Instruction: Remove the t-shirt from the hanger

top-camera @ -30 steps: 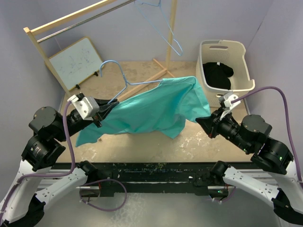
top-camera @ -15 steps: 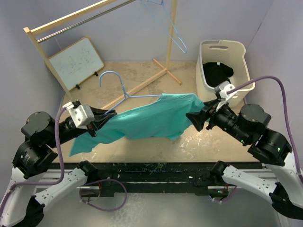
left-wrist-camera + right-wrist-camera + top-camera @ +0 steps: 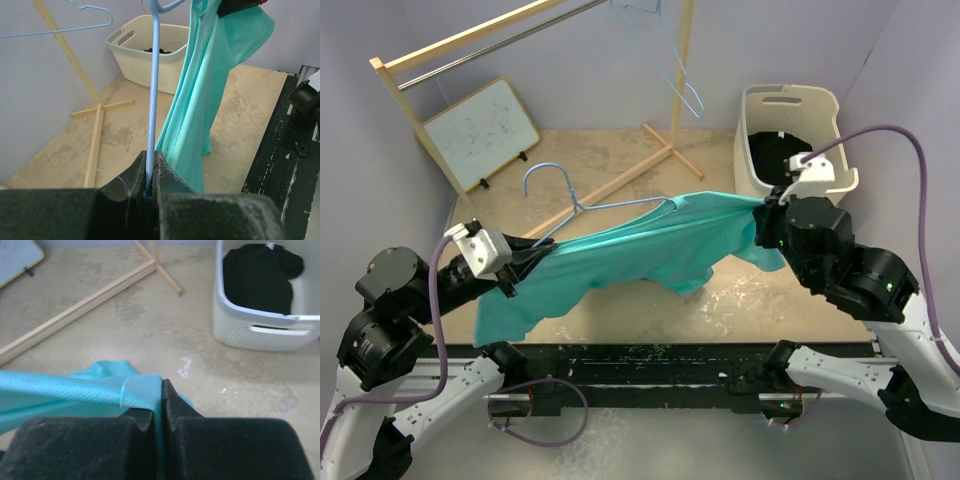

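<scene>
A teal t-shirt [image 3: 640,250] hangs stretched between my two grippers above the floor. Part of it is still on a light blue hanger [image 3: 582,206], whose hook points to the back left. My left gripper [image 3: 525,262] is shut on the hanger's wire [image 3: 151,120], with the shirt [image 3: 197,100] draped beside it. My right gripper [image 3: 767,215] is shut on the shirt's edge [image 3: 142,392] and holds it raised near the basket. The shirt's lower left end [image 3: 510,305] droops toward the near edge.
A white laundry basket [image 3: 840,175] with black clothes stands at the back right, also in the right wrist view [image 3: 235,325]. A wooden clothes rack [image 3: 470,40] with a second blue hanger [image 3: 675,70] stands behind. A whiteboard [image 3: 480,135] leans at the back left.
My right gripper has lifted and pulled the shirt's edge up and back toward the basket. My left gripper with the hanger has drifted slightly down and left. The shirt is stretched tighter.
</scene>
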